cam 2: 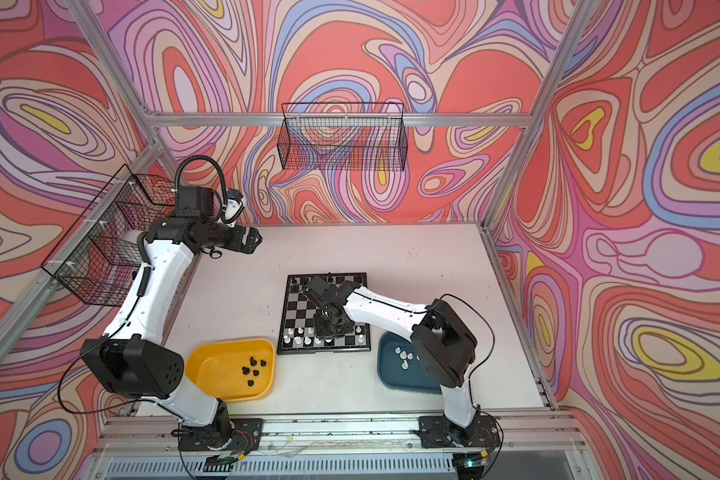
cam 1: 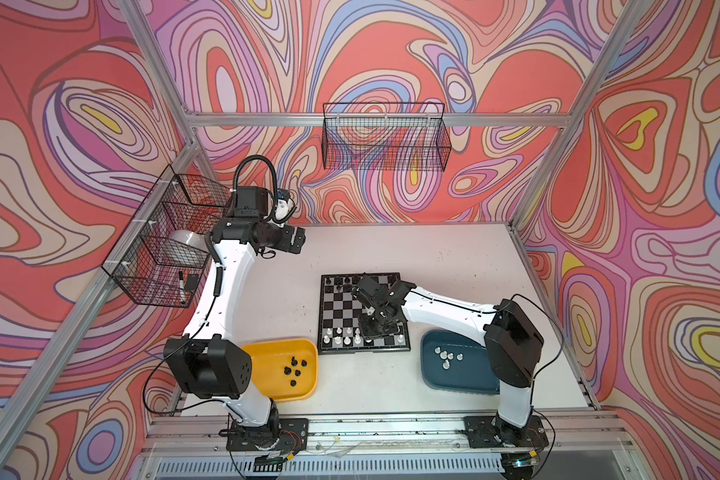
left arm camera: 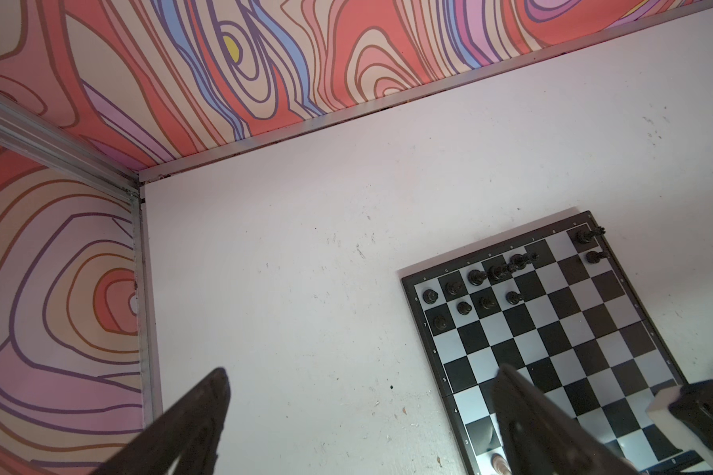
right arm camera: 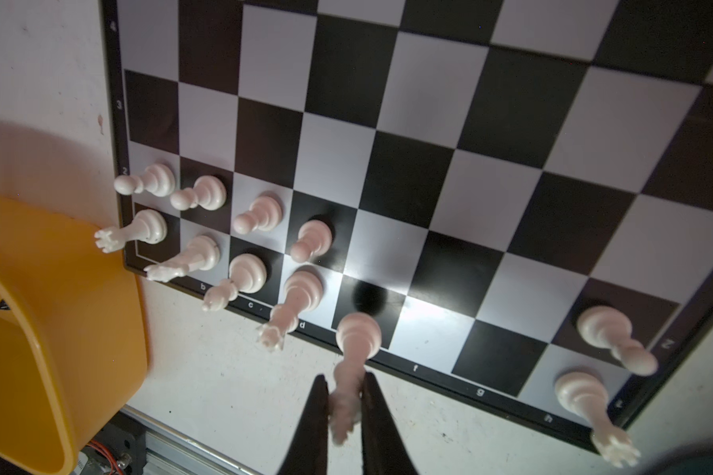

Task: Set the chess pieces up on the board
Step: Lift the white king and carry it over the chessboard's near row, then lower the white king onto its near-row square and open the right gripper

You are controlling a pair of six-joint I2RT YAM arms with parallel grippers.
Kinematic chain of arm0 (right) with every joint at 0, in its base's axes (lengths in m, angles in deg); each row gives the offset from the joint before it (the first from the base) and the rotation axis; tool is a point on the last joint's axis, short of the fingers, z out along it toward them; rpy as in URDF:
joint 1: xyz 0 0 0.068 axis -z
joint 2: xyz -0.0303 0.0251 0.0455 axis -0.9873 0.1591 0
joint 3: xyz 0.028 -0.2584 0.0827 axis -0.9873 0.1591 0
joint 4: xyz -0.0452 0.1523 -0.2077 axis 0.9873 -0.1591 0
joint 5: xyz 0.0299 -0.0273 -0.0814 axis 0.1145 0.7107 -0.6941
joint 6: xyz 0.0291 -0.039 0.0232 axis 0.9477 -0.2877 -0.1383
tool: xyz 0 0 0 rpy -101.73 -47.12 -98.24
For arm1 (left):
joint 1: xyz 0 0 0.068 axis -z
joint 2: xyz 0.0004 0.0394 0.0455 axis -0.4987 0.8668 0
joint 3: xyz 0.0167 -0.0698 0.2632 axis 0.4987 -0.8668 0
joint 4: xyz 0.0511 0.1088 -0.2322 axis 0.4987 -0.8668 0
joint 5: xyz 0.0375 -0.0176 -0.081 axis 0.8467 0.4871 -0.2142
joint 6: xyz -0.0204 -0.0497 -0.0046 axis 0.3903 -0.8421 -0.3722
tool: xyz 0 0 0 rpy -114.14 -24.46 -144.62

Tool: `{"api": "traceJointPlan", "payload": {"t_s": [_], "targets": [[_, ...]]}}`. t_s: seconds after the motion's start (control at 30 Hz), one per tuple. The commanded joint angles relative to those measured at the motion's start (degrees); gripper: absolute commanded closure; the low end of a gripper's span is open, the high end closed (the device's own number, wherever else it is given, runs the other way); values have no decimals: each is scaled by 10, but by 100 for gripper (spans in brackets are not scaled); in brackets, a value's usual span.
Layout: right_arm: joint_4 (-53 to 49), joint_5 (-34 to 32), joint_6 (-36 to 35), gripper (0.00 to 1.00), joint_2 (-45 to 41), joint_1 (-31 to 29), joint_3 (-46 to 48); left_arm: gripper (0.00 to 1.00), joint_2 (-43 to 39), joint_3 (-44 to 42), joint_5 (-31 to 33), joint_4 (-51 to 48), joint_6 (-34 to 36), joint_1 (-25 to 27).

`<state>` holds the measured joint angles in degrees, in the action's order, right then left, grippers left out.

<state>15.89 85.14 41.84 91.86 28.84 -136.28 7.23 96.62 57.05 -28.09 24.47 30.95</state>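
The white piece (right arm camera: 357, 337) in hand is tall and slim, and its top is too blurred to identify. It hangs upright over the dark near-row square between the files marked d and f. Its shadow falls on that square, and the base appears not yet seated. The right jaws are closed on its upper stem.

The board (right arm camera: 429, 123) lies mid-surface between the two trays. On the near side, eight white pieces (right arm camera: 260, 214) fill the four left files, two rows deep. Two more white pieces stand at the right corner. The left wrist view shows black pieces (left arm camera: 486, 283) standing along the two far rows, with gaps.

The yellow tray (cam 1: 267, 343) holds loose black pieces (cam 1: 294, 368). The teal tray (cam 1: 454, 376) holds a few white ones (cam 1: 445, 355).

The left jaws stand wide open and empty, high above the far left part of the surface – well apart from the board.

Step in hand, by judgement: placing a white back-row piece.

The next move calls for:
- a straight vertical descent until the base sits flat inside its square
- a small release
- a vertical retreat – the tall neighbour just beside it on the d file leaves little room for sideways drift
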Motion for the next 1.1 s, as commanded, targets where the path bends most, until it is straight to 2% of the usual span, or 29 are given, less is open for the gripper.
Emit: {"api": "traceJointPlan", "payload": {"t_s": [0.0, 0.77, 1.07], "targets": [[-9, -15, -1, 92, 12, -4, -12, 0, -15, -7, -10, 7, -3, -3], [10, -17, 1, 91, 28, -11, 1, 0, -16, -4, -18, 7, -7, -3], [2, -29, 0, 79, 19, -15, 1, 0, -18, -2, -21, 5, -8, -3]]}}
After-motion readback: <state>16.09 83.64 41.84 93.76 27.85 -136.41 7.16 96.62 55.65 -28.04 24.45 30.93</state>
